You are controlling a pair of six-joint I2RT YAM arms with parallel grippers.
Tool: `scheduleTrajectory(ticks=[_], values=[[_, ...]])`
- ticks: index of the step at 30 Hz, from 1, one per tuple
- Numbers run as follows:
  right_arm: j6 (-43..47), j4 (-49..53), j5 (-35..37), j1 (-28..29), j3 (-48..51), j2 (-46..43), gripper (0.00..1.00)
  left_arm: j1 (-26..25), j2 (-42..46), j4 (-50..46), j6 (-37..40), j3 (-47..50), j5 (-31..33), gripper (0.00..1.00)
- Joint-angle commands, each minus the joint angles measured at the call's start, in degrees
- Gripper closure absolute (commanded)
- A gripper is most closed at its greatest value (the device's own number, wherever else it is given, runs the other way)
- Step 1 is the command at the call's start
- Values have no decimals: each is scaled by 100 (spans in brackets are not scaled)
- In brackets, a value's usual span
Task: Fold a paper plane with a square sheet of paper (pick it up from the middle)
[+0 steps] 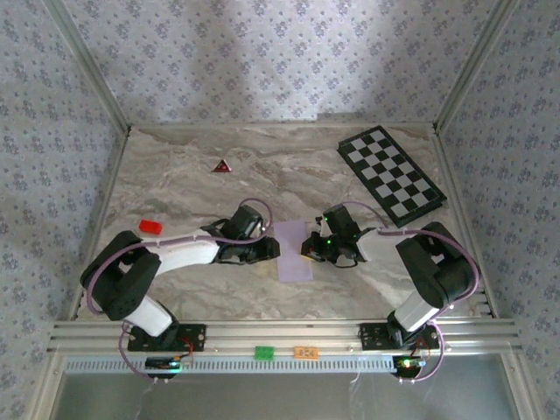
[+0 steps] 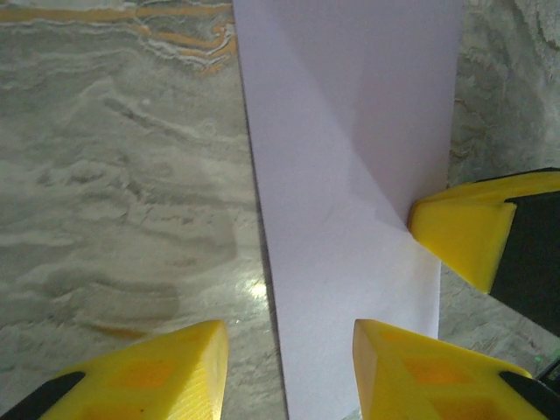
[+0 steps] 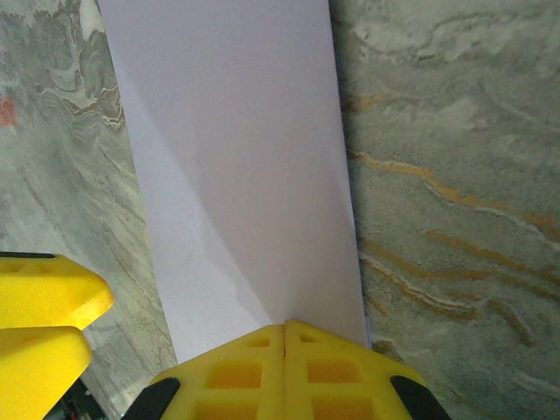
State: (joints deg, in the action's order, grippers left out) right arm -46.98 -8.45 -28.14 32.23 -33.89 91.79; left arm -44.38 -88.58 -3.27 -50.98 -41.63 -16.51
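Lilac paper (image 1: 294, 251), folded narrow, lies at centre frame. My right gripper (image 3: 284, 331), closed, pins one edge; my left gripper (image 2: 289, 350), half open, straddles the other. Mid-fold, I judge; next, a firm crease.

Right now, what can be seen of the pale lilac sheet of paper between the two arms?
The thin pale lilac sheet of paper lies flat on the marble-patterned table as a narrow rectangle, apparently folded in half. It is plain and matte, with a faint diagonal shadow running to one long edge. The shut yellow right tool touches that edge where the shadow ends. The open yellow left tool straddles the opposite edge, one finger over paper, one over table.
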Motion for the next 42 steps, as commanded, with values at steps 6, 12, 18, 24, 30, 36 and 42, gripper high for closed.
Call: scheduleTrajectory(ticks=[6, 12, 18, 24, 30, 36, 42], values=[[-105, 271, 287, 17, 171, 308, 94, -85, -357, 84, -22, -245, -146, 60], [-118, 272, 293, 29, 170, 331, 94, -136, -506, 296, -51, -219, -261, 62], [-127, 293, 327, 56, 188, 296, 94, -141, -615, 452, -78, -149, -321, 65], [-117, 323, 327, 56, 189, 296, 94, -150, -654, 539, -131, -109, -304, 70], [-127, 338, 336, 56, 190, 267, 94, -150, -646, 597, -149, -113, -305, 70], [-125, 367, 344, 60, 185, 235, 94, -142, -549, 836, -201, -23, -187, 70], [-118, 396, 371, 60, 190, 217, 94, -141, -423, 1013, -260, 110, -124, 70]])
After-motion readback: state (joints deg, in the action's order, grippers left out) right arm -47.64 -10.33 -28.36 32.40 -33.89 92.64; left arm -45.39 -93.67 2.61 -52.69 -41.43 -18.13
